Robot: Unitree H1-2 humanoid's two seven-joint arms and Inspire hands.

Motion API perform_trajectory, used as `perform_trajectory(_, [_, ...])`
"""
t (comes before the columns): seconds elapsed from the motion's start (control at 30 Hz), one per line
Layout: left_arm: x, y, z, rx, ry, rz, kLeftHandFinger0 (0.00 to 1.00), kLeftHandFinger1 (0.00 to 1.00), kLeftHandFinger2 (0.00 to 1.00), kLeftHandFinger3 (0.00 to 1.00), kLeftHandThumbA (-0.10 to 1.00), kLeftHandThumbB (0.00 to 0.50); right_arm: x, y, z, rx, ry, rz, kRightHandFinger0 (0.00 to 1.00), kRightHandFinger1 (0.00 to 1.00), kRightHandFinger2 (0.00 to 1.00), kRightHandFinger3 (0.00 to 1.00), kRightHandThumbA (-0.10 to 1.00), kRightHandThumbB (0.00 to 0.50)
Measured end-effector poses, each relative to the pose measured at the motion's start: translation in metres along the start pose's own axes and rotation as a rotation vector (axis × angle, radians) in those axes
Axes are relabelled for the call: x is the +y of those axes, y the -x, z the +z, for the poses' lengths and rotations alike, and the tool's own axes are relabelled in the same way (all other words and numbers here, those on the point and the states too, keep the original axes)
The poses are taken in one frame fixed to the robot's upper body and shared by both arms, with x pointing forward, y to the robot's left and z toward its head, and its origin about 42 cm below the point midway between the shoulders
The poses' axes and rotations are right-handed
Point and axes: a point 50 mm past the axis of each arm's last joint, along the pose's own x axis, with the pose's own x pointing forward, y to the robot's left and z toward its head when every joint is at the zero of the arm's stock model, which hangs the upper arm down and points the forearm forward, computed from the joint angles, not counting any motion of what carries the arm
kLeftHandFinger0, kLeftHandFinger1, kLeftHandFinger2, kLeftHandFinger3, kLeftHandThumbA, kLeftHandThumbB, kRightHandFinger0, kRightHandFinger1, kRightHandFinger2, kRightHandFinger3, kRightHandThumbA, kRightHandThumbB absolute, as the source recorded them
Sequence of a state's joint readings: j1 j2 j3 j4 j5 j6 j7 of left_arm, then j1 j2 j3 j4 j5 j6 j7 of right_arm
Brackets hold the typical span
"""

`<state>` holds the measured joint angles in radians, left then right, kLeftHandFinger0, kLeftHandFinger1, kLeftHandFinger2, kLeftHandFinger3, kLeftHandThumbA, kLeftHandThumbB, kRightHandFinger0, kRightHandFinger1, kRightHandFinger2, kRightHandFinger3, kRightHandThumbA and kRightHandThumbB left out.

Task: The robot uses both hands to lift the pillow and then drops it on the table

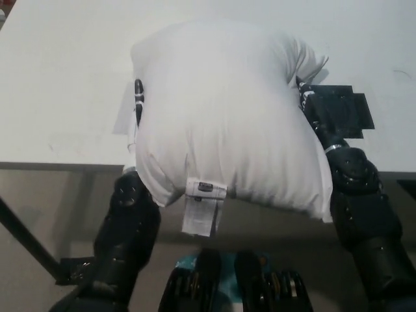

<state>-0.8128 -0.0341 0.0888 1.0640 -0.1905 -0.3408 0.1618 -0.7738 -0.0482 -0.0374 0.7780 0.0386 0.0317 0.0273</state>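
**One white pillow, pressed between two hands at the near edge of the surface**

Item: one white pillow (227, 117), plump and bulged, squeezed in from both sides. Its long axis runs from the far side of the surface toward the robot, the near end overhanging the edge of the white surface (58, 84). The far right corner is pinched into a small ear. One sewn-in label (203, 209) hangs from the near hem, pointing down toward the floor.

Left hand (137, 107): set against the pillow's left flank, mostly hidden by the fabric; only a dark fingertip and a strip of white show. Whether its fingers are spread or curled cannot be told.

Right hand (311, 104): pressed to the pillow's right flank near the pinched corner, its fingers buried behind the fabric; their state cannot be told. The black forearm runs down to the lower right.
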Motion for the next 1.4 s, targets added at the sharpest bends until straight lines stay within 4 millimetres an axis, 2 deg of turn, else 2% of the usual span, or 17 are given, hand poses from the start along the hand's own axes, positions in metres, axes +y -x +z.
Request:
perform_trajectory(0.07, [-0.002, 0.002, -0.003, -0.011, 0.007, 0.013, 1.0, 1.0, 1.0, 1.0, 1.0, 0.001, 0.001, 0.002, -0.004, -0.007, 0.014, -0.006, 1.0, 1.0, 1.0, 1.0, 1.0, 0.318])
perform_trajectory(0.27, [-0.012, 0.01, -0.01, -0.042, 0.076, 0.056, 1.0, 1.0, 1.0, 1.0, 1.0, 0.0, 0.004, 0.003, -0.023, -0.005, 0.045, -0.019, 1.0, 1.0, 1.0, 1.0, 1.0, 0.312])
perform_trajectory(0.3, [-0.014, 0.011, -0.011, -0.049, 0.088, 0.062, 1.0, 1.0, 1.0, 1.0, 1.0, 0.017, 0.005, 0.003, -0.024, -0.015, 0.051, -0.02, 1.0, 1.0, 1.0, 1.0, 1.0, 0.321])
perform_trajectory(0.33, [-0.015, 0.012, -0.012, -0.053, 0.094, 0.066, 1.0, 1.0, 1.0, 1.0, 1.0, 0.01, 0.005, 0.003, -0.025, -0.021, 0.054, -0.021, 1.0, 1.0, 1.0, 1.0, 1.0, 0.29])
perform_trajectory(0.37, [-0.015, 0.013, -0.012, -0.059, 0.099, 0.07, 1.0, 1.0, 1.0, 1.0, 1.0, 0.0, 0.006, 0.003, -0.024, -0.033, 0.06, -0.018, 1.0, 1.0, 1.0, 1.0, 1.0, 0.281])
perform_trajectory(0.47, [-0.017, 0.018, -0.012, -0.083, 0.118, 0.078, 1.0, 1.0, 1.0, 1.0, 1.0, 0.0, 0.011, 0.004, -0.022, -0.066, 0.065, -0.014, 1.0, 1.0, 1.0, 1.0, 1.0, 0.278])
perform_trajectory(0.57, [-0.019, 0.021, -0.011, -0.096, 0.128, 0.084, 1.0, 1.0, 1.0, 1.0, 1.0, 0.0, 0.013, 0.005, -0.023, -0.086, 0.066, -0.016, 1.0, 1.0, 1.0, 1.0, 1.0, 0.181])
perform_trajectory(0.83, [-0.021, 0.027, -0.008, -0.131, 0.08, 0.128, 1.0, 1.0, 1.0, 1.0, 1.0, 0.0, 0.021, 0.006, -0.018, -0.145, 0.072, -0.001, 1.0, 1.0, 1.0, 1.0, 1.0, 0.175])
perform_trajectory(1.03, [-0.027, 0.022, 0.016, -0.18, 0.051, 0.132, 1.0, 1.0, 1.0, 1.0, 1.0, 0.0, 0.023, 0.003, -0.004, -0.189, 0.075, 0.004, 1.0, 1.0, 1.0, 1.0, 1.0, 0.21])
perform_trajectory(1.1, [-0.03, 0.02, 0.029, -0.202, 0.043, 0.132, 1.0, 1.0, 1.0, 1.0, 1.0, 0.0, 0.024, 0.002, 0.005, -0.209, 0.076, 0.007, 1.0, 1.0, 1.0, 1.0, 1.0, 0.186])
perform_trajectory(1.13, [-0.031, 0.019, 0.033, -0.211, 0.044, 0.132, 1.0, 1.0, 1.0, 1.0, 1.0, 0.059, 0.024, 0.002, 0.008, -0.216, 0.076, 0.007, 1.0, 1.0, 1.0, 1.0, 1.0, 0.244])
perform_trajectory(1.17, [-0.033, 0.018, 0.045, -0.239, 0.049, 0.134, 1.0, 1.0, 1.0, 1.0, 1.0, 0.012, 0.026, 0.002, 0.017, -0.238, 0.076, 0.011, 1.0, 1.0, 1.0, 1.0, 1.0, 0.203])
perform_trajectory(1.2, [-0.034, 0.017, 0.051, -0.251, 0.05, 0.132, 1.0, 1.0, 1.0, 1.0, 1.0, 0.0, 0.027, 0.002, 0.02, -0.244, 0.076, 0.013, 1.0, 1.0, 1.0, 1.0, 1.0, 0.187])
perform_trajectory(1.27, [-0.037, 0.017, 0.063, -0.279, 0.046, 0.132, 1.0, 1.0, 1.0, 1.0, 1.0, 0.0, 0.028, 0.003, 0.03, -0.266, 0.077, 0.017, 1.0, 1.0, 1.0, 1.0, 1.0, 0.185])
perform_trajectory(1.3, [-0.037, 0.017, 0.066, -0.286, 0.044, 0.134, 1.0, 1.0, 1.0, 1.0, 1.0, 0.0, 0.029, 0.003, 0.032, -0.271, 0.077, 0.018, 1.0, 1.0, 1.0, 1.0, 1.0, 0.118])
perform_trajectory(1.37, [-0.035, 0.02, 0.077, -0.319, 0.046, 0.134, 1.0, 1.0, 1.0, 1.0, 1.0, 0.004, 0.029, 0.005, 0.043, -0.302, 0.089, 0.021, 1.0, 1.0, 1.0, 1.0, 1.0, 0.136])
perform_trajectory(1.4, [-0.034, 0.021, 0.084, -0.343, 0.049, 0.133, 1.0, 1.0, 1.0, 1.0, 1.0, 0.074, 0.028, 0.006, 0.049, -0.32, 0.096, 0.023, 1.0, 1.0, 1.0, 1.0, 1.0, 0.178])
